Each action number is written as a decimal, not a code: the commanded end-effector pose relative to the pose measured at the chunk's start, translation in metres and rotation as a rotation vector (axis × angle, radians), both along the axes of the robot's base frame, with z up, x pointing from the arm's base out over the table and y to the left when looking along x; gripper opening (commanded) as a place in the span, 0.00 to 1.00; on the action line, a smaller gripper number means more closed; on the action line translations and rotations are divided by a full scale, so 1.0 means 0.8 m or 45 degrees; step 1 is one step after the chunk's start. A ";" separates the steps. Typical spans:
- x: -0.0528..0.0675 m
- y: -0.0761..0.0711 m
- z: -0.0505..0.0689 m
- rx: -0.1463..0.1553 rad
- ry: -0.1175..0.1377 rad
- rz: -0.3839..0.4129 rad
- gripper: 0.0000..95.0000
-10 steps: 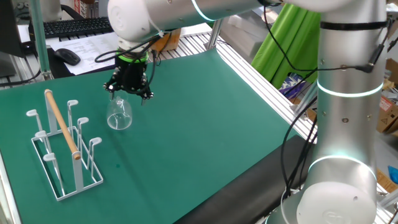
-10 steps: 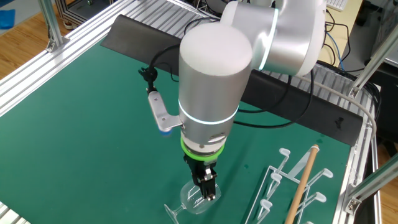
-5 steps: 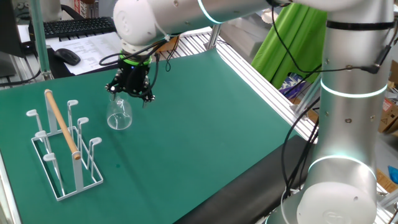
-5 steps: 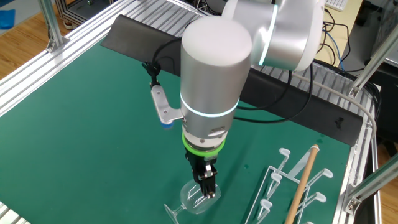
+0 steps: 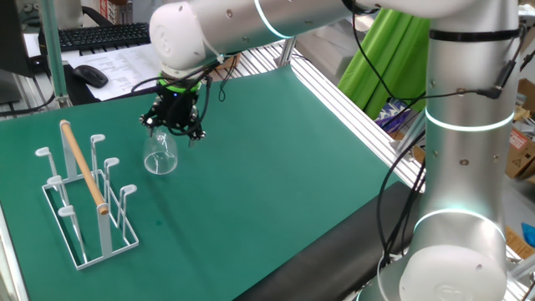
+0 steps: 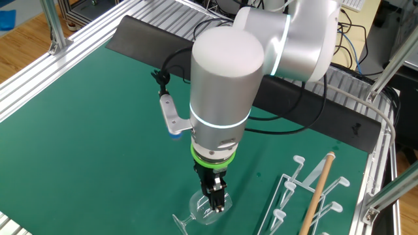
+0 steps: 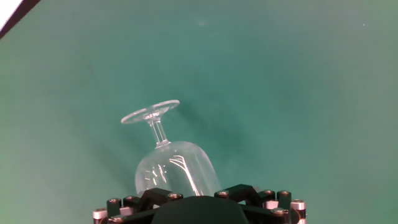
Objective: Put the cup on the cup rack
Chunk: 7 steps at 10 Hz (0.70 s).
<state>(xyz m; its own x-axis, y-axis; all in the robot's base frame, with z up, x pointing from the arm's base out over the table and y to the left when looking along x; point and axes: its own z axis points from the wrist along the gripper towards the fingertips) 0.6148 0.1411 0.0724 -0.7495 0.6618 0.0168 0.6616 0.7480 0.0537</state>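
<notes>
One small clear stemmed glass cup (image 5: 160, 153) is lying on its side on the green-covered worktop (image 5: 276, 167), its rounded bowl, short stem and round foot all showing in the hand view (image 7: 168, 158), where the foot is pointing away from the camera and the bowl is lying nearest the claw's black base. In the other fixed view the cup (image 6: 199, 212) is showing at the bottom edge, partly hidden behind the fingers.

The black two-finger claw (image 5: 174, 127) is hanging just above the cup, pointing down at the worktop from the silver arm with its green ring. Its jaws are standing spread wide and are grasping nothing; whether the fingers are touching the glass cannot be told from these views. In the other fixed view the claw (image 6: 215, 199) is sitting directly over the bowl of the cup.

The white wire-frame cup rack (image 5: 84, 196), with upright pegs ending in flat tips and a light wooden rod handle along its top, is standing on the worktop near the cup but apart from it, on the side away from the arm's silver base column. In the other fixed view part of the rack (image 6: 307, 192) is showing at the lower right, to the right of the claw. No cup is hanging on its pegs.
</notes>
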 end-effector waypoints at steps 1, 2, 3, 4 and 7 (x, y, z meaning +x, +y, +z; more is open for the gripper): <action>0.003 0.001 -0.003 0.005 -0.010 -0.011 1.00; 0.008 0.001 -0.003 0.005 -0.014 -0.017 1.00; 0.012 0.001 -0.002 0.007 -0.014 -0.024 1.00; 0.017 0.002 -0.003 0.008 -0.016 -0.026 1.00; 0.028 0.002 -0.005 0.002 -0.026 -0.027 1.00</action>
